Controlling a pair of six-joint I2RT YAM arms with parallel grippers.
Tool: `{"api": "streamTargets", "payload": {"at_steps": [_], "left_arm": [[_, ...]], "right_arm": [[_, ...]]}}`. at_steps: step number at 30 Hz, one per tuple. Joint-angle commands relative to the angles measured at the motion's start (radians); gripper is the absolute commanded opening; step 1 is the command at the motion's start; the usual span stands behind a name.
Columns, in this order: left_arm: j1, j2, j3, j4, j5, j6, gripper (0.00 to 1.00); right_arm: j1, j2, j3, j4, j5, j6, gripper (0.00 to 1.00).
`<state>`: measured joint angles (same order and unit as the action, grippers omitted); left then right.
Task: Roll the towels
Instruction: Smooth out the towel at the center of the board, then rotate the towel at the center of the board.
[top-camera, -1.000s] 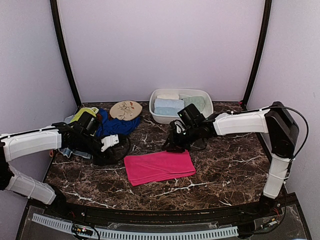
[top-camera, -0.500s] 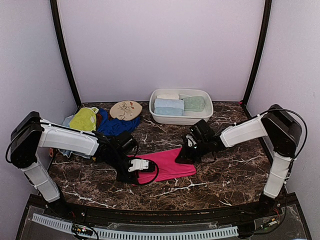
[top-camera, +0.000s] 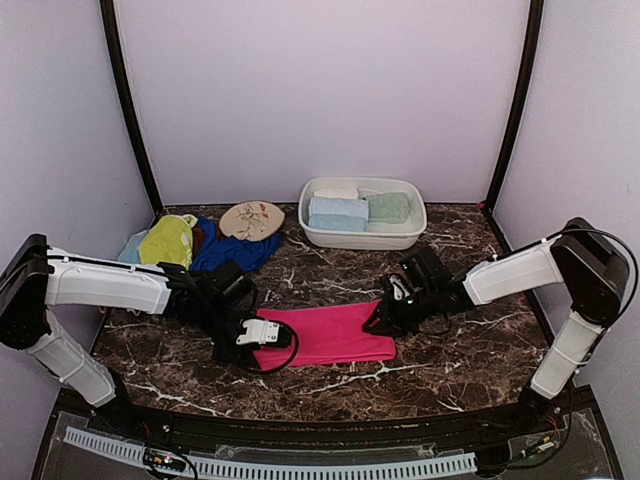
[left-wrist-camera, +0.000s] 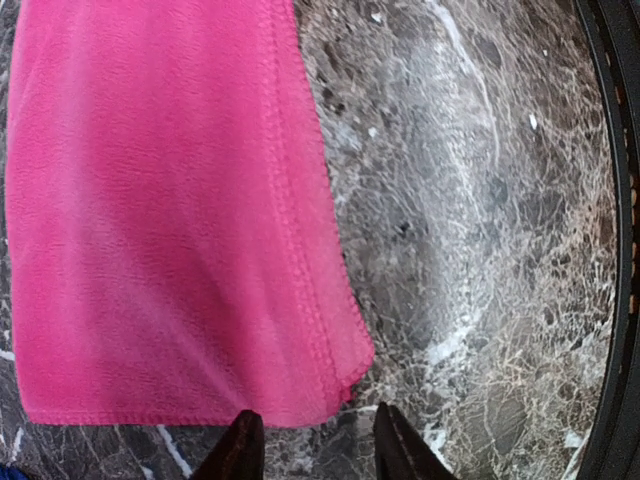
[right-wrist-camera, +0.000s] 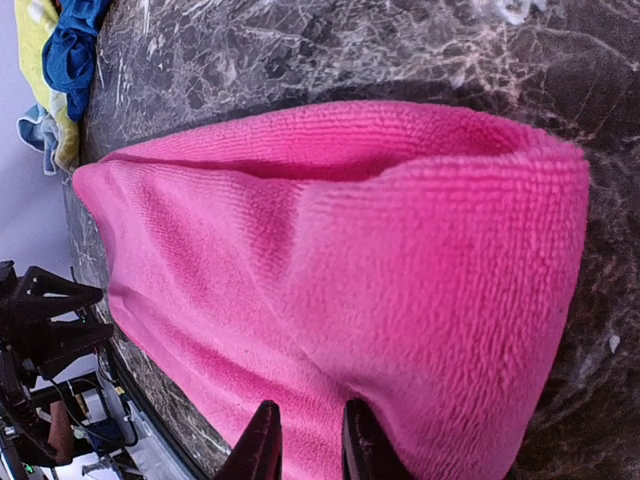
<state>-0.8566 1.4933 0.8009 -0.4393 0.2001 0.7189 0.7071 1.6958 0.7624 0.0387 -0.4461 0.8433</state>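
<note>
A dark marble-patterned table (top-camera: 470, 370) filled the view from above, with two white robot arms reaching in from its sides. At the back sat a white plastic basin (top-camera: 360, 240) holding rolled towels (top-camera: 338, 212). A hot pink cloth hand towel (top-camera: 330, 335) lay spread near the table's middle, between the two arms. A heap of loose cloth towels (top-camera: 200, 245), yellow-green and royal blue, sat at the back left, beside an oval beige floral disc (top-camera: 251, 220).

The left gripper (top-camera: 262, 335) rested low at the pink towel's left end. In its wrist view the left gripper (left-wrist-camera: 315, 415) had its jaws apart, with the hemmed corner just ahead and nothing held. The right gripper (top-camera: 385, 318) was at the opposite end. In its wrist view the jaws stood apart over the cloth, which rose in a soft fold.

With both ends unpinned, the towel would likely slide over the smooth stone instead of curling. Uneven pulling could skew or loosen the roll.
</note>
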Motion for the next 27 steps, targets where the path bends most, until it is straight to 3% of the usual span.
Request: {"api": "streamTargets", "payload": {"at_steps": [1, 7, 11, 16, 22, 27], "left_arm": [[0.005, -0.005, 0.107, -0.079, 0.016, 0.0, 0.41], [0.005, 0.093, 0.202, -0.11, 0.104, -0.078, 0.39], [0.005, 0.143, 0.19, -0.066, 0.055, -0.102, 0.34], [0.01, 0.184, 0.14, 0.012, -0.08, -0.102, 0.22], [0.031, 0.236, 0.114, 0.107, -0.227, -0.056, 0.2], [0.062, 0.307, 0.151, 0.201, -0.345, -0.029, 0.22]], "right_arm": [[0.0, -0.053, 0.117, -0.156, 0.006, -0.06, 0.23], [-0.056, 0.059, 0.217, -0.222, -0.006, -0.141, 0.2], [-0.09, 0.124, 0.204, -0.21, 0.009, -0.168, 0.14], [-0.112, 0.13, 0.073, -0.133, 0.027, -0.159, 0.04], [-0.088, 0.02, -0.122, -0.002, 0.026, -0.061, 0.01], [0.011, -0.089, -0.248, 0.081, 0.06, 0.059, 0.01]]}}
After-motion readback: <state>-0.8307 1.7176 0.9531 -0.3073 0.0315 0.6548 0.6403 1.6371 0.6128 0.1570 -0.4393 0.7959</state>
